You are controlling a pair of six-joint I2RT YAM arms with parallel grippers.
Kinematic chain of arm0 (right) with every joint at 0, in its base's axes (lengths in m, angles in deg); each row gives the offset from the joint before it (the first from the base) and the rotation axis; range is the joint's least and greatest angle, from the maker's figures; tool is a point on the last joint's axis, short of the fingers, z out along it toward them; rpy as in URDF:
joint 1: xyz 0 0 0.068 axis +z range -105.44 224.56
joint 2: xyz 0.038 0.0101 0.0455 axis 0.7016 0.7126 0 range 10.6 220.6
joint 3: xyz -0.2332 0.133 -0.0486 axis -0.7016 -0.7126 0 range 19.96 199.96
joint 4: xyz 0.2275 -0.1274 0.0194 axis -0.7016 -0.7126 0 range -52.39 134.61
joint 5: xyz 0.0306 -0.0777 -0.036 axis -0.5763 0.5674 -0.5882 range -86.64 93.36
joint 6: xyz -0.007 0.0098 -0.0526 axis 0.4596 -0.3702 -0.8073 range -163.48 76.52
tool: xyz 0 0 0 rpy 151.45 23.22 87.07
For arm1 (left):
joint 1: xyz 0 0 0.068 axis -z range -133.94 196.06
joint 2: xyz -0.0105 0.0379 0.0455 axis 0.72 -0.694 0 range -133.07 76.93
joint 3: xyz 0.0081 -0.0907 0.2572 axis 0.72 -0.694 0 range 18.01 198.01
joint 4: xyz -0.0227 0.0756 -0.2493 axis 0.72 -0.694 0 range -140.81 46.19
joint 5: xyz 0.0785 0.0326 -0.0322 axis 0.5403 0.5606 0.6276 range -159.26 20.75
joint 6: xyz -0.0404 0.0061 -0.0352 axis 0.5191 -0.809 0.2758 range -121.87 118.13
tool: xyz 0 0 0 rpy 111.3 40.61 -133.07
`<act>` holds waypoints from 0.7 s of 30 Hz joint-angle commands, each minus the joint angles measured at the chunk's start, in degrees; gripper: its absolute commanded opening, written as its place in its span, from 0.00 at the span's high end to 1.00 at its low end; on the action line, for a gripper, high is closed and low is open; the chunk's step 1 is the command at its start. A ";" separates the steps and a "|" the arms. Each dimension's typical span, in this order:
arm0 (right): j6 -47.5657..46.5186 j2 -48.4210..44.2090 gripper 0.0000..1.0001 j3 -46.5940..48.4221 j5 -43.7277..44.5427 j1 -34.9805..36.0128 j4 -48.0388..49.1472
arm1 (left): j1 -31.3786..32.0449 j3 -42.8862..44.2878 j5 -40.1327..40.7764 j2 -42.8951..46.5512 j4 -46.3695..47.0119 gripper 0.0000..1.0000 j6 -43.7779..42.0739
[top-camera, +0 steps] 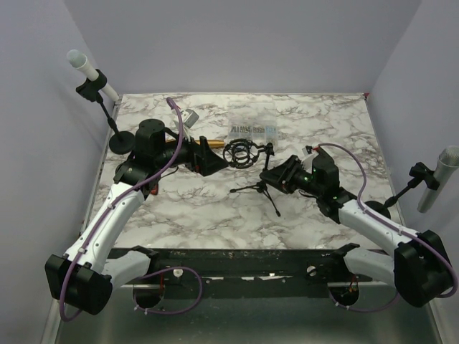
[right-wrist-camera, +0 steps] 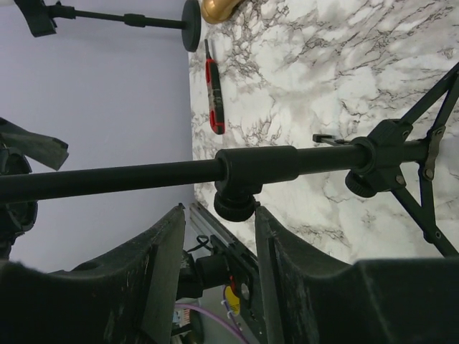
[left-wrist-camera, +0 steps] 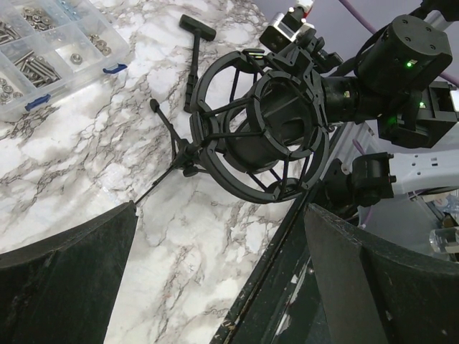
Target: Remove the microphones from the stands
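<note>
Both arms (top-camera: pixel 115 215) had white links, black joints and black grippers; purple cables (top-camera: pixel 154 172) looped alongside, green lights (left-wrist-camera: pixel 410 64) glowed.

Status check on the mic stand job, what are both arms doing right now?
Right pincer closing on the stand pole. Left pincer open, facing the empty shock mount. Gold microphone lying by the left arm. Nothing blocking.
</note>
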State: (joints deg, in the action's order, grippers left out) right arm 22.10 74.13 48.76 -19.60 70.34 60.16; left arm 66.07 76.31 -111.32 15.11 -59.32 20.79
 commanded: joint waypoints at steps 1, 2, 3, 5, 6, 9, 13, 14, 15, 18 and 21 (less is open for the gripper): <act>1.91 0.29 0.55 -1.83 -2.98 -0.29 4.18 | 0.55 -0.70 -0.56 0.65 1.06 0.02 -0.78; 1.56 -0.26 0.55 -2.13 -2.46 -0.34 4.18 | 0.68 -0.65 -0.66 0.65 1.13 0.01 -0.77; 1.33 -0.69 0.56 -2.29 -1.84 -0.30 3.97 | 0.71 -0.65 -0.70 0.53 1.25 0.01 -0.69; 0.09 -0.89 0.59 -1.47 -1.02 -0.29 2.71 | 0.73 -0.65 -1.03 0.35 1.34 0.02 -0.53; -0.30 -0.67 0.60 -0.98 -0.74 -0.31 1.59 | 0.73 -0.56 -1.16 0.17 1.35 0.02 -0.42; -0.56 1.20 0.62 -0.01 -0.61 -0.34 1.12 | 0.73 -0.56 -1.24 0.21 1.30 0.02 -0.42; -0.58 2.72 0.65 0.82 -0.59 -0.25 1.03 | 0.81 -0.56 -0.27 0.78 0.91 0.02 -0.92; -0.67 2.72 0.66 0.89 -0.22 -0.30 1.02 | 0.82 -0.48 -0.17 0.85 0.84 0.02 -1.03; -0.79 2.71 0.66 1.05 0.09 -0.29 0.91 | 0.78 -0.47 -0.20 0.83 0.82 0.02 -1.03; -1.33 2.73 0.69 1.78 1.35 -0.30 -0.41 | 0.82 -0.47 -0.30 0.83 0.80 0.02 -1.03; -3.08 2.96 0.80 3.97 2.84 -0.28 -5.02 | 0.82 -0.47 -0.38 0.88 0.83 0.02 -0.95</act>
State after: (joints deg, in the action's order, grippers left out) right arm 21.77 76.60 49.00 -19.60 70.31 60.29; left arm 66.55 76.31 -111.36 15.11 -59.32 20.61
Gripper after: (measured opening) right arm 0.273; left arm 0.981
